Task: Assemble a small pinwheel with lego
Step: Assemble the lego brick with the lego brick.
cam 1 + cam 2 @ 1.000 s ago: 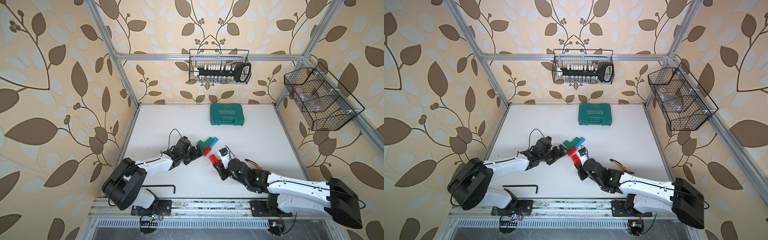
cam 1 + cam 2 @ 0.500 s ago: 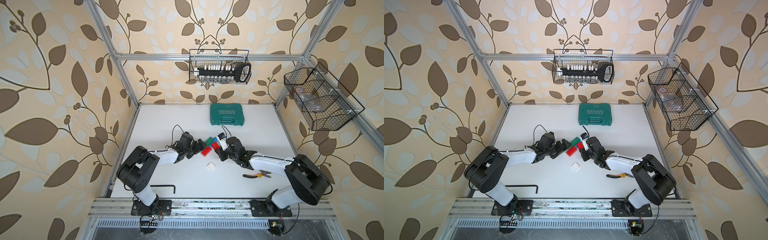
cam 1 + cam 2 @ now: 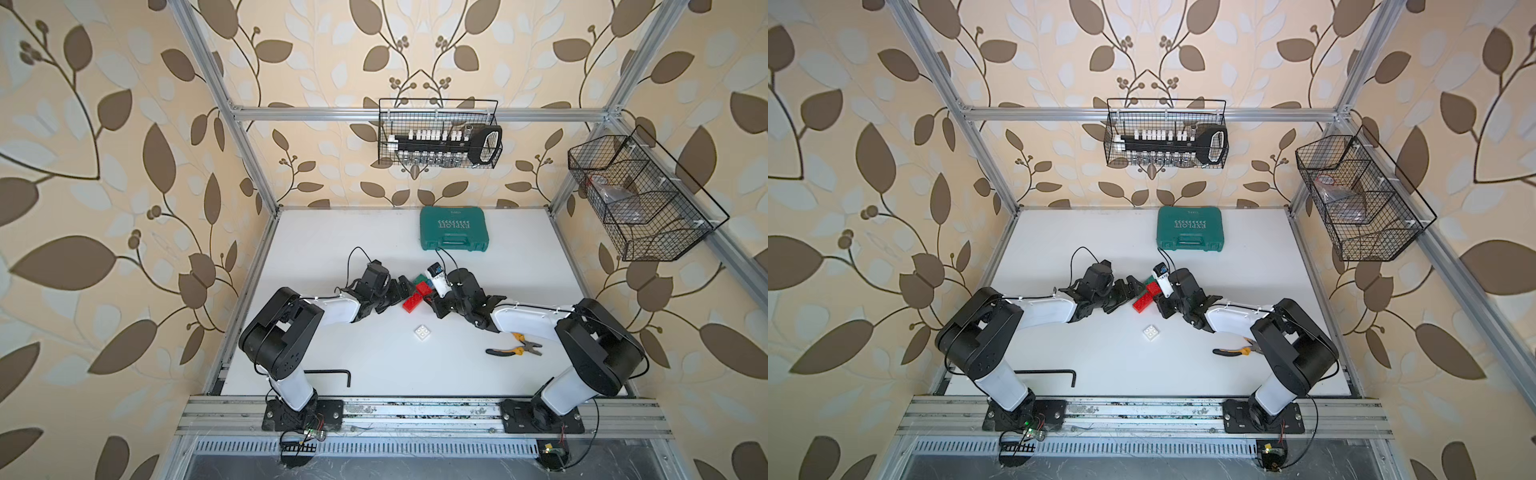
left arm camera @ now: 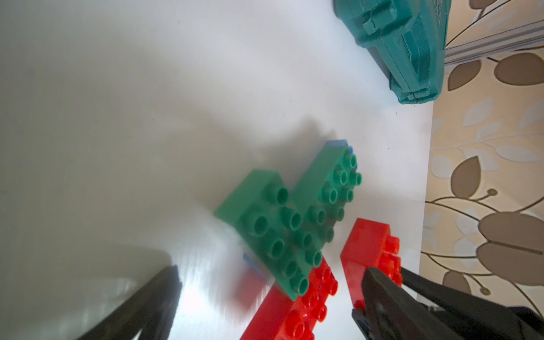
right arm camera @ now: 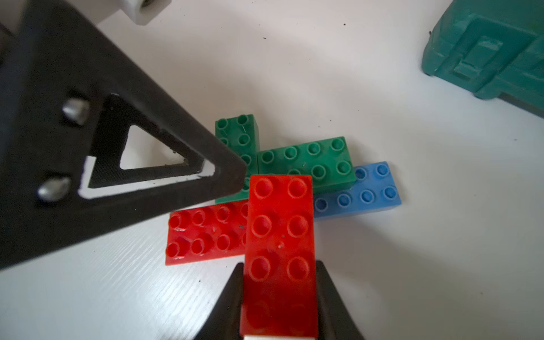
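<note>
Pinwheel cluster (image 5: 306, 164) of green, blue and red bricks, partly built, lies at the middle of the table (image 3: 332, 249), in front of the teal tool case (image 3: 453, 228). Right gripper (image 5: 279, 265) pinches a second red brick (image 5: 279, 223) by its long sides, overlapping the flat red brick (image 5: 206, 235); contact between them cannot be told. Left gripper (image 4: 270, 269) stands spread wide at the cluster's edge. White square brick (image 3: 422, 331) lies apart, nearer the arm bases.

In both top views: bright, even, diffuse light, soft shadows on white table (image 3: 324, 241), wide-angle stretch toward pic edges. Left wrist view: motion blur and glare lower left of frame; right wrist view: sharp at ctr, foreground soft.
</note>
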Tool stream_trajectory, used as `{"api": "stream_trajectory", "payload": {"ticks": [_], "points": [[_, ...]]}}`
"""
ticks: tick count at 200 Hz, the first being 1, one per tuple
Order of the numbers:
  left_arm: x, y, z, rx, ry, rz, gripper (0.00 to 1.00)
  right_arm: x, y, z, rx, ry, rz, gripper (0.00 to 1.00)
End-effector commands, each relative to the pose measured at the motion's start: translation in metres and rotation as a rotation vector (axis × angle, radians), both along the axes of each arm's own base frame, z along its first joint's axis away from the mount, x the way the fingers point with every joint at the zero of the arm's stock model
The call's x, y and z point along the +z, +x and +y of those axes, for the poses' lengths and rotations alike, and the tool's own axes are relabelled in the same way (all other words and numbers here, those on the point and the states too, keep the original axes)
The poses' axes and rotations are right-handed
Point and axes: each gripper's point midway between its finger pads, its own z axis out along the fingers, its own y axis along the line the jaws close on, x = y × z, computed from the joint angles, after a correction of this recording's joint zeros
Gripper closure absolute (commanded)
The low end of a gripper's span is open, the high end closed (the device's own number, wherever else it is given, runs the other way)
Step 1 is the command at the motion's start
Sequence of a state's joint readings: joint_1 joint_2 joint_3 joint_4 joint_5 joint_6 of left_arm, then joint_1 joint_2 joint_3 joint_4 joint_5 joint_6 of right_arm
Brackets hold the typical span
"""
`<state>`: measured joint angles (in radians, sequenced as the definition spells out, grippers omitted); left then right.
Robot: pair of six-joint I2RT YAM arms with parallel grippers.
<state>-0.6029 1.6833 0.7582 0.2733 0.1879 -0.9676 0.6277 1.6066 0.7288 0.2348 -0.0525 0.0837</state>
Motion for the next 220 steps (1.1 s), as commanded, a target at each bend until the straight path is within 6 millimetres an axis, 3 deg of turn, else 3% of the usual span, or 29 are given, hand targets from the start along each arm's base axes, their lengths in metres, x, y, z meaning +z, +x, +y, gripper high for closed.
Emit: {"api": "stream_trajectory", "payload": {"ticks": [1,30,93,154,191,220], "points": [[-0.005,0.001,-0.001,-0.006,0.027,-0.01,0.01,-0.003,-0.005,-0.005,0.012,-0.019,0.002,0.84],[-0.005,0.0,-0.01,-0.024,0.038,-0.019,0.01,-0.011,-0.01,-0.006,0.018,-0.029,0.029,0.85],[-0.008,-0.002,-0.009,-0.015,0.039,-0.03,0.01,-0.028,-0.012,-0.005,0.022,-0.046,0.074,0.85],[-0.038,-0.008,-0.005,-0.031,0.111,0.045,0.04,-0.04,-0.007,-0.007,-0.006,-0.083,0.106,0.86],[-0.036,-0.01,-0.002,-0.048,0.134,0.035,0.02,-0.029,-0.014,-0.019,-0.034,-0.08,0.078,0.86],[-0.034,-0.01,-0.001,-0.051,0.146,0.031,0.01,-0.024,-0.004,-0.01,-0.022,-0.059,0.08,0.86]]}}
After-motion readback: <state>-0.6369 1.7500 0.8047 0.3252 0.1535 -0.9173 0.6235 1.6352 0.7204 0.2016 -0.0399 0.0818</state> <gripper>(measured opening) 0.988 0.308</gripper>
